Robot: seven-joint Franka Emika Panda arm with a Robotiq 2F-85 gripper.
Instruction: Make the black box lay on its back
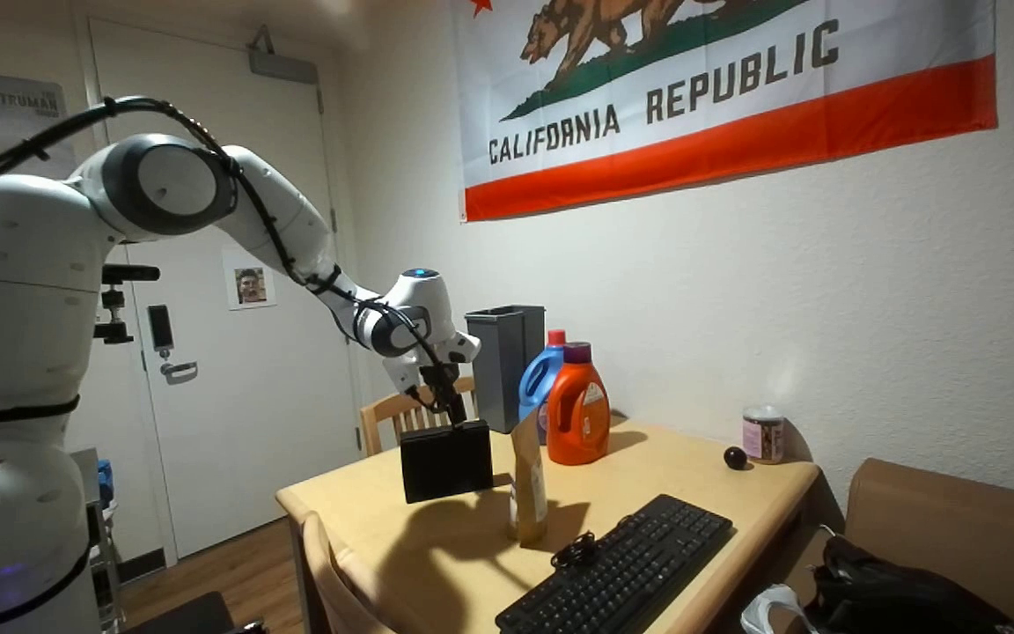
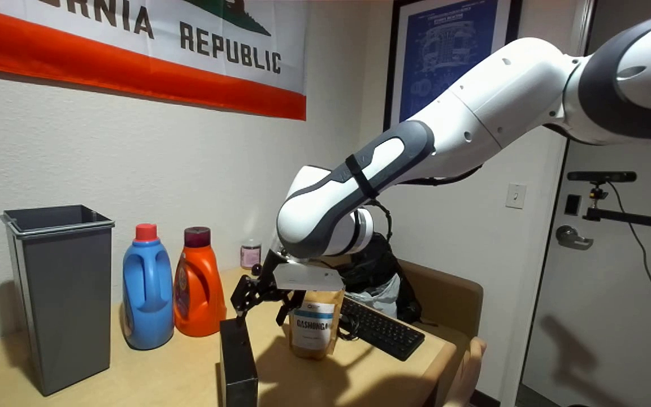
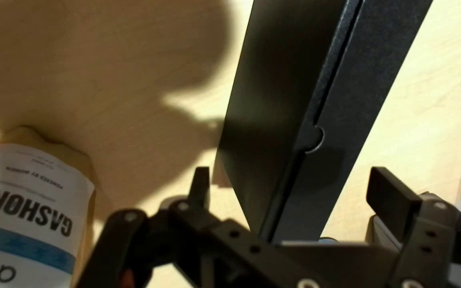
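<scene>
At the far left of an exterior view, the white arm (image 1: 23, 308) is seen before a pale door (image 1: 243, 387), and its wrist is held out over the wooden bench (image 1: 357, 493). Beyond the bench a chair (image 1: 384, 409) is partly shown. On the bench, the black box (image 1: 445, 467) is stood upright on a narrow side, one broad face in full view. The pincer (image 3: 288, 180) is pointed down just above it; in the wrist view its fingers (image 3: 392, 196) are spread wide, with the box seen between them and a strip of bench shown on either side. Next, a tall grey bin (image 1: 496, 370) is set near the back, beside a blue bottle (image 2: 150, 322) capped in red and an orange bottle (image 1: 591, 440) capped in purple. Before the bottles an upright pouch (image 1: 526, 493) is placed, labelled GASHONGA. Farther right, a black keyboard (image 1: 639, 563) is laid, its cable (image 1: 576, 550) bundled along one edge. Above, a California Republic flag (image 1: 736, 132) is hung on the wall (image 1: 674, 291). Near the bench's right end, a dark ball (image 1: 735, 458) is found just beside a lidded jar (image 1: 763, 436); lower right, a black bag (image 1: 903, 590) is rested on a brown seat (image 1: 956, 502).
</scene>
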